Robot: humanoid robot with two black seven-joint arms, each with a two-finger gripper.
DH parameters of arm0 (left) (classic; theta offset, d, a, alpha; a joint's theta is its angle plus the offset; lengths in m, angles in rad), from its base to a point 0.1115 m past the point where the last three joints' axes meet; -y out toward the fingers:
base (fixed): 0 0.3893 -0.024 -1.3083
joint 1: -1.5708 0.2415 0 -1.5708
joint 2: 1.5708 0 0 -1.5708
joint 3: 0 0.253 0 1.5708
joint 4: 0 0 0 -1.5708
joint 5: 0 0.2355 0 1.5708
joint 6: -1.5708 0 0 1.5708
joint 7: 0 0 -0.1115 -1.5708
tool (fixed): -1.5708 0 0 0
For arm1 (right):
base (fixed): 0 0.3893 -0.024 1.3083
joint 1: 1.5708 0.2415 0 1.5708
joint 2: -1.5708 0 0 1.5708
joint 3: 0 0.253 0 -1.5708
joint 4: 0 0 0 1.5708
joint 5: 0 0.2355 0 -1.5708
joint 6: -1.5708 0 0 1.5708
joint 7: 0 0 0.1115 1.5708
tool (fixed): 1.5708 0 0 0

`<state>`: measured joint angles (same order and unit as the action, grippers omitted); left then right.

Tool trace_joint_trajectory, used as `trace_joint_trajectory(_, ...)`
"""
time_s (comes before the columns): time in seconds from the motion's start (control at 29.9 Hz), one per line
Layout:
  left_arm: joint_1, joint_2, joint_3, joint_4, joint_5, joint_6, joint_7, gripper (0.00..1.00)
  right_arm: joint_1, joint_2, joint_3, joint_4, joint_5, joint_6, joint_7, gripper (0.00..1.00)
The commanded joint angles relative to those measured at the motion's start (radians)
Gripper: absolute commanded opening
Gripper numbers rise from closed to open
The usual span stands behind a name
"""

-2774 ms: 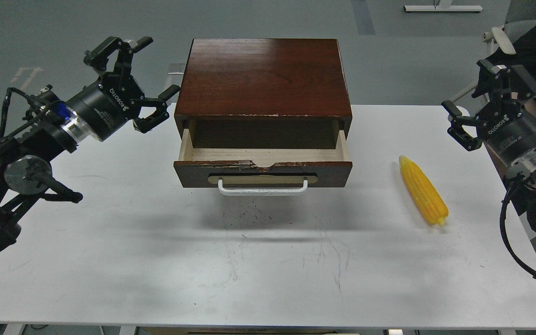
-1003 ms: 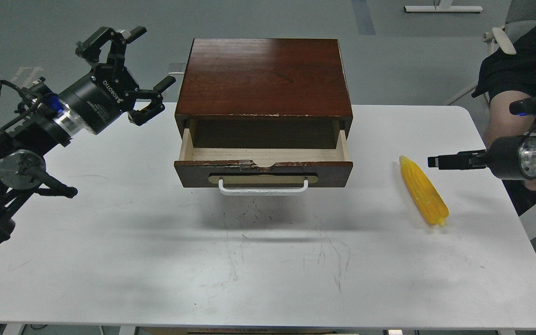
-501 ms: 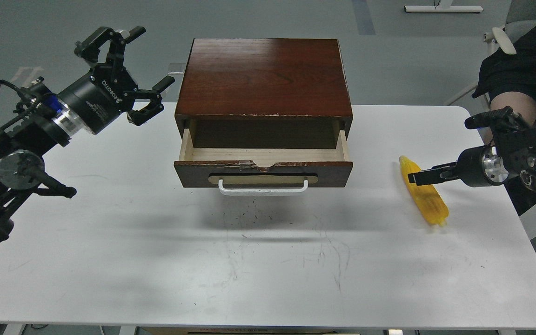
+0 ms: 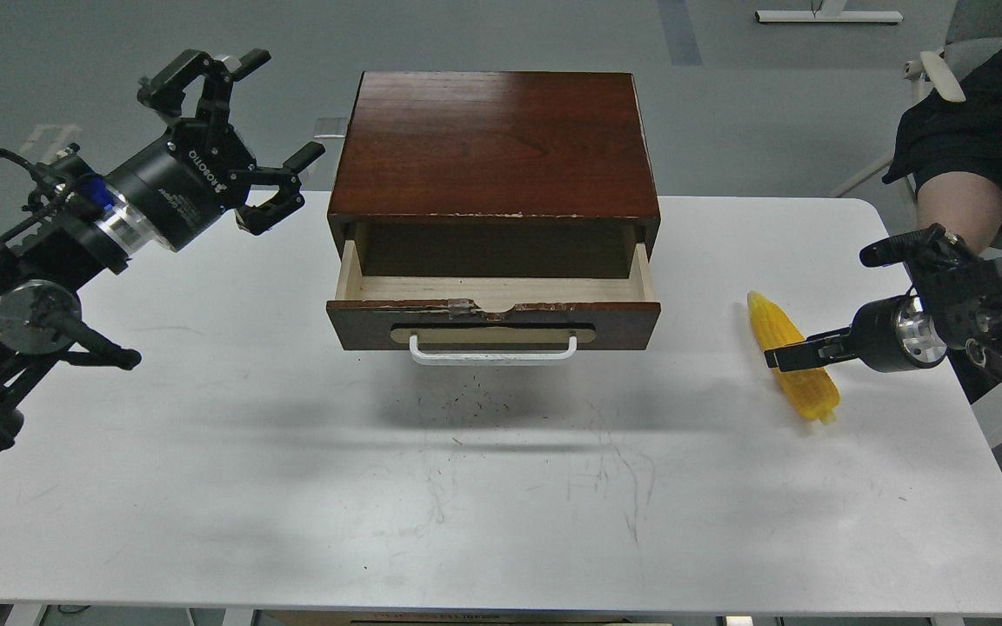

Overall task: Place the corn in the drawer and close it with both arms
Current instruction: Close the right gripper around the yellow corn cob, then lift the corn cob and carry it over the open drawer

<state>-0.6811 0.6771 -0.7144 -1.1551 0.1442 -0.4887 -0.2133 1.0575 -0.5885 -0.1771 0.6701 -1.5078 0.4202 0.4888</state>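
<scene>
The head view showed one corn [image 4: 792, 369] lying on the white table [image 4: 501, 504], well right of the one cabinet [image 4: 494, 148], whose single drawer [image 4: 494, 323] stood pulled open. Of the two grippers, the left gripper [image 4: 236, 126] hung with its fingers spread beside the cabinet's left edge. The right gripper [image 4: 781, 357] crossed the corn's middle, seen edge-on, so whether it was apart or clamped could not be told.

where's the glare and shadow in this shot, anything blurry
Head view: a pale sheen sits on the cabinet top; a soft, wide shadow falls on the table in front of the drawer; the corn and the right gripper over it look sharp, with no clear motion blur.
</scene>
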Motion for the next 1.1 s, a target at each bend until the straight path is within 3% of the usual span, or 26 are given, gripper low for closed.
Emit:
trace_joint_trajectory(0.0,0.0,0.005,0.001,0.0,0.0,0.0,-0.001,0.99,-0.005,0.001,-0.001,0.0,0.0,0.0,0.0,0.62)
trace_joint_trajectory(0.03,0.0,0.005,0.0,0.0,0.0,0.0,-0.001,0.99,-0.007,0.001,-0.001,0.0,0.0,0.0,0.0,0.46)
trace_joint_trajectory(0.17,0.0,0.005,0.001,0.0,0.0,0.0,0.0,0.99,-0.007,-0.004,-0.002,0.006,0.0,0.002,0.0,0.16)
trace_joint_trajectory(0.23,0.0,0.01,0.0,0.0,0.0,0.0,0.0,0.99,-0.007,-0.011,-0.002,0.019,0.001,0.002,0.0,0.07)
trace_joint_trajectory(0.57,-0.001,0.036,0.0,-0.003,-0.003,0.0,-0.001,0.99,0.099,-0.114,0.007,0.114,0.015,0.002,0.0,0.04)
trace_joint_trajectory(0.77,-0.001,0.045,-0.003,-0.005,-0.005,0.0,-0.001,0.99,0.283,-0.2,0.024,0.295,0.055,0.003,0.0,0.05)
trace_joint_trajectory(0.94,-0.003,0.048,-0.003,-0.005,-0.005,0.0,0.0,0.99,0.41,-0.177,0.021,0.388,0.054,0.005,0.0,0.05)
trace_joint_trajectory(1.07,-0.006,0.053,-0.003,-0.005,-0.005,0.0,0.0,0.99,0.482,-0.085,0.007,0.402,0.012,0.005,0.0,0.05)
